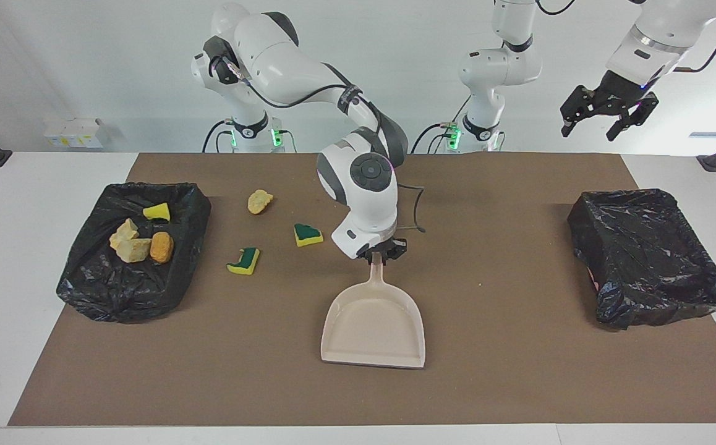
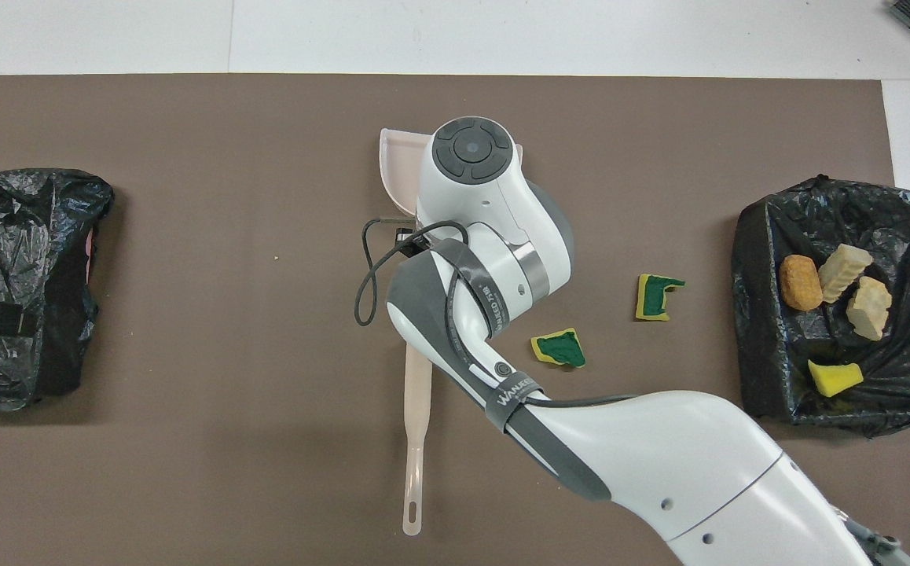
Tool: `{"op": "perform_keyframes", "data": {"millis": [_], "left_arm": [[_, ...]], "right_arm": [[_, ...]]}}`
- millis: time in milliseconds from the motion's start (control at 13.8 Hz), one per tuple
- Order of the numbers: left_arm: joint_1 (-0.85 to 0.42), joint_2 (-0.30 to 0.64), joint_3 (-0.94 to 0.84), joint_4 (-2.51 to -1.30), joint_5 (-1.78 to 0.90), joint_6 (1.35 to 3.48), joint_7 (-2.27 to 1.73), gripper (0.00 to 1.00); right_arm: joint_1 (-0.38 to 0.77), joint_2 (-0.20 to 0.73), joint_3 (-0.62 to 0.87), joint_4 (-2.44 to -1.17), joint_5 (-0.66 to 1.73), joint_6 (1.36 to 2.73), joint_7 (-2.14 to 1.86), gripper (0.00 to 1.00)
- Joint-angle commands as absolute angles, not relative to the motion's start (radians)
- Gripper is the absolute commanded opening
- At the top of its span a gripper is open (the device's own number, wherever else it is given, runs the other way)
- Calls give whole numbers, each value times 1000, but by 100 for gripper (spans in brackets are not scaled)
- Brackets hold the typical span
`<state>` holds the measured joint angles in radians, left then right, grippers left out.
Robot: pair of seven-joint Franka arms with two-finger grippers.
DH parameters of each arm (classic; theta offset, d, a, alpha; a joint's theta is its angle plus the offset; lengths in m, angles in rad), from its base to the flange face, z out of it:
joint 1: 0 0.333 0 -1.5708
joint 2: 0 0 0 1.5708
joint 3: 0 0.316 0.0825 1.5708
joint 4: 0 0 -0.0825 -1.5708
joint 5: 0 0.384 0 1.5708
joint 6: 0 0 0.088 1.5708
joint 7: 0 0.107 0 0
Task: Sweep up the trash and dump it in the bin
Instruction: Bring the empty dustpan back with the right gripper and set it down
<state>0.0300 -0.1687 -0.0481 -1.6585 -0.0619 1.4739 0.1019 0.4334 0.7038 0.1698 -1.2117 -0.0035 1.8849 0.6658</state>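
1. The right gripper (image 1: 379, 257) is clenched on the dustpan (image 1: 375, 326) by its handle, over the middle of the mat (image 1: 506, 371). In the facing view the pan looks to sit on or just above the mat; which one cannot be told.
2. The left gripper (image 1: 599, 121) hangs released, high over the left arm's end of the table, above the empty bin (image 1: 648, 256); that arm waits.
3. Trash: four chunks lie in the bin (image 1: 129, 253) at the right arm's end, namely a yellow piece (image 1: 157, 212), two tan ones (image 1: 129, 242) and an orange one (image 1: 161, 246).
4. Three pieces are loose on the mat between that bin and the pan: a tan chunk (image 1: 259, 201) nearest the robots, and two yellow-green chunks (image 1: 307, 235), (image 1: 243, 261).
5. The brush (image 2: 417, 440) lies nearer the robots than the pan, partly under the right arm.
6. The pan's long axis runs straight away from the robots, handle toward them, open lip pointing away. The brush lies along the same line, its handle end toward the robots.
7. Judged step: setting the pan down for the next sweep. To do it well, the lip should be pressed flat on the mat and probably turned to face the loose pieces, since it now opens away from them.
8. The left arm would then need to take the brush and push the pieces in with short strokes, while the pan is held steady.
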Motion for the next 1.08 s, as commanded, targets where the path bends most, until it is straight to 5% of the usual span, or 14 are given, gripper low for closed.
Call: {"op": "perform_keyframes", "data": {"millis": [0, 72, 145, 651, 1012], "left_arm": [[15, -163, -35, -1641, -51, 1453, 109, 100], [15, -163, -35, -1640, -51, 1454, 109, 100], [15, -163, -35, -1640, -51, 1453, 109, 100], [15, -163, -35, -1641, -51, 1453, 109, 100], [15, -163, -35, -1640, -51, 1453, 109, 100]], "right_arm": [[440, 706, 173, -1235, 11, 1952, 683, 0], [434, 700, 173, -1252, 29, 1956, 681, 35], [428, 695, 175, -1258, 14, 1950, 669, 99], [423, 522, 178, -1299, 29, 1700, 666, 100], [483, 293, 196, -1625, 75, 1725, 686, 100]]}}
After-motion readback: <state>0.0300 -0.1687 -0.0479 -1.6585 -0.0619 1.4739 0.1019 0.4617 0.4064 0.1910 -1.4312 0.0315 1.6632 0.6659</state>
